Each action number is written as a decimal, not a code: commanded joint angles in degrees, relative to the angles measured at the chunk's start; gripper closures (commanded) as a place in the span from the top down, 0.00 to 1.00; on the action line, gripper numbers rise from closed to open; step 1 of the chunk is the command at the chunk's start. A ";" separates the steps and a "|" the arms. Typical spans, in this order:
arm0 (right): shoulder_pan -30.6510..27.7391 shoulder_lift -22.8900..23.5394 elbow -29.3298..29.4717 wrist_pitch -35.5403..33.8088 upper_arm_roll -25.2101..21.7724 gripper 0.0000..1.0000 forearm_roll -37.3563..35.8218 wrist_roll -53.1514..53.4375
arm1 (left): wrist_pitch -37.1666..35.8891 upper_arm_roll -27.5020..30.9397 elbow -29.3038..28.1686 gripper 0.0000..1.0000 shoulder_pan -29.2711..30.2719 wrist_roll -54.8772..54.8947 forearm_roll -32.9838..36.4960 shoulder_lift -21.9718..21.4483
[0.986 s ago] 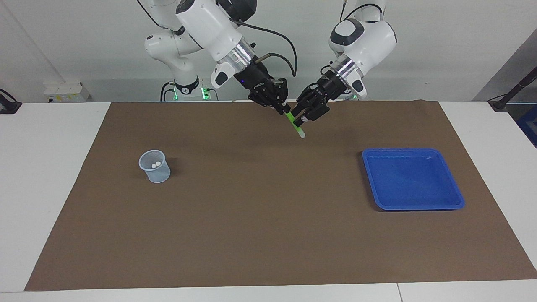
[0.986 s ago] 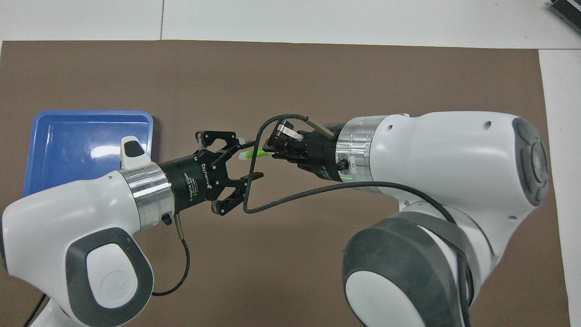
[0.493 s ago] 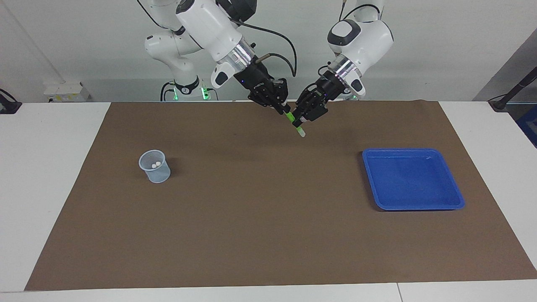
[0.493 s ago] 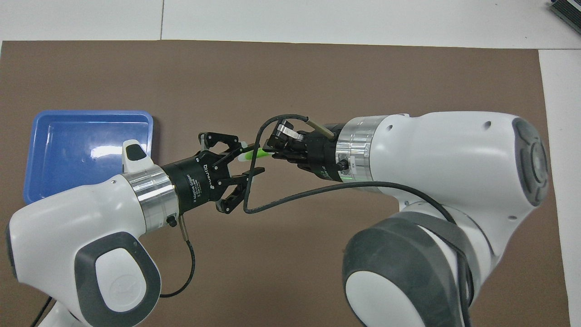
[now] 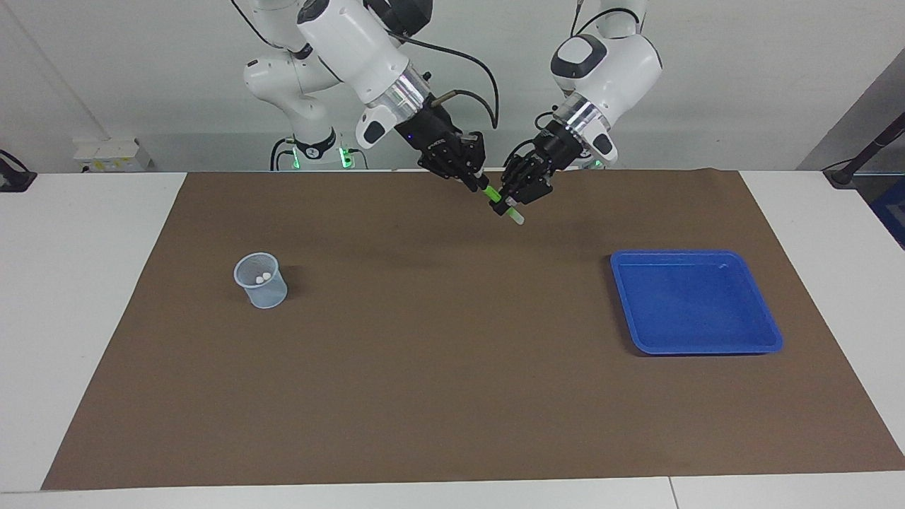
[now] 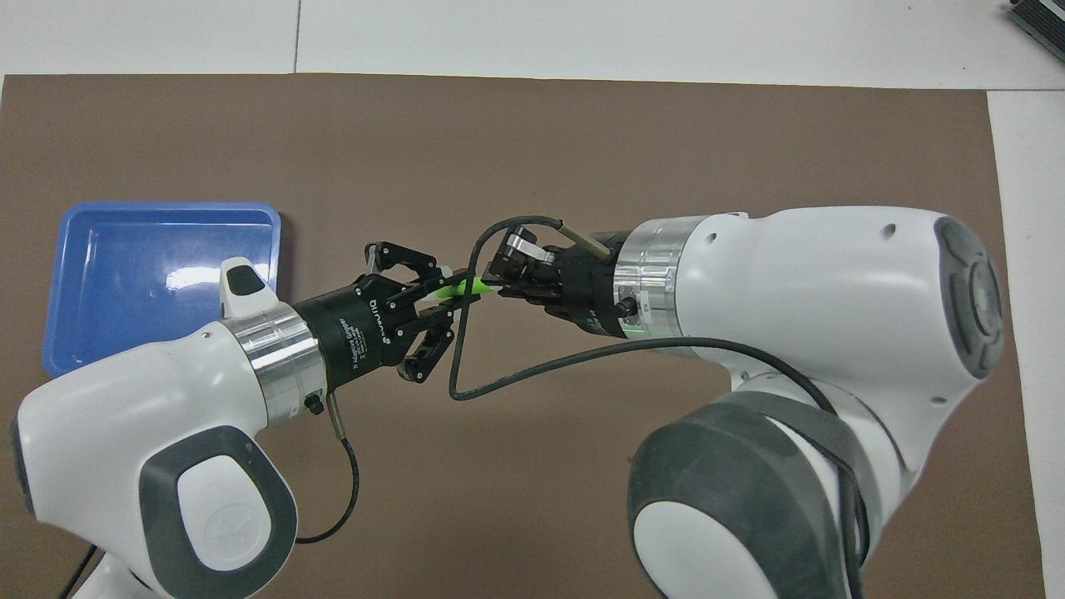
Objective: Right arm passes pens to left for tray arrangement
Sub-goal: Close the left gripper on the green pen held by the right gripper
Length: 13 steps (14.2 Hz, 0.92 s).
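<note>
A bright green pen hangs tilted in the air over the brown mat's middle, with its whitish end lowest. My right gripper is shut on its upper end. My left gripper is closing on the same pen just below. The blue tray lies bare toward the left arm's end. Two whitish pen ends show inside a pale plastic cup toward the right arm's end.
A brown mat covers most of the white table. In the overhead view both arms hide much of the mat, and the cup does not show there.
My left gripper, open around the green pen before, is closing on it. The pen's whitish end swung slightly toward the tray. The right gripper kept its grip.
</note>
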 commanded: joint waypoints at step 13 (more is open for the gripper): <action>-0.93 -1.21 -0.77 -0.75 -0.08 1.00 0.45 -0.55 | -10.33 -0.21 -1.75 0.00 4.16 12.65 -0.17 -2.83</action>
